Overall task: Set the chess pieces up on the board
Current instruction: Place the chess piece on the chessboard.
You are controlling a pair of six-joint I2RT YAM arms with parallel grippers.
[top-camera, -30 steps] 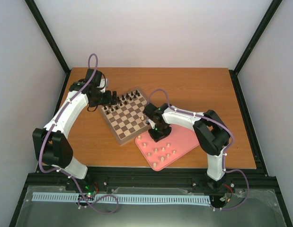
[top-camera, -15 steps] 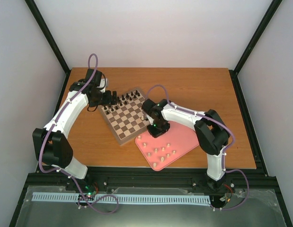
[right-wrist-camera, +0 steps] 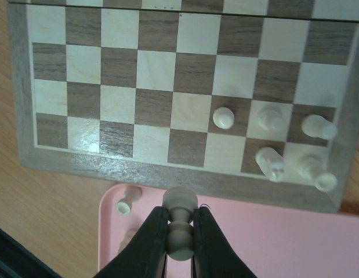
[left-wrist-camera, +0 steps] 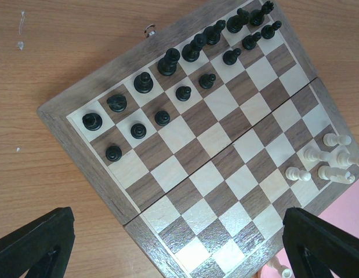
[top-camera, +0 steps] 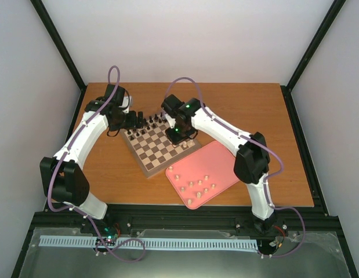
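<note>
The board (top-camera: 153,153) lies left of centre on the table. Black pieces (top-camera: 156,120) fill its far rows. My right gripper (top-camera: 179,136) hovers above the board's right side, shut on a cream chess piece (right-wrist-camera: 180,227). In the right wrist view my right gripper (right-wrist-camera: 180,234) hangs over the board's border and the pink tray's edge. Several cream pieces (right-wrist-camera: 271,117) stand or lie in the board's (right-wrist-camera: 156,69) near right corner. My left gripper (top-camera: 133,120) is open and empty at the board's far left corner. It (left-wrist-camera: 179,255) looks down on the board (left-wrist-camera: 191,156).
A pink tray (top-camera: 221,159) lies right of the board, holding several loose cream pieces (top-camera: 196,185); one (right-wrist-camera: 128,201) shows in the right wrist view on the tray (right-wrist-camera: 272,243). Black pieces (left-wrist-camera: 167,61) and cream pieces (left-wrist-camera: 318,156) show in the left wrist view.
My right arm has risen from the tray and swung up and left over the board, carrying the cream piece. The left arm has not moved.
</note>
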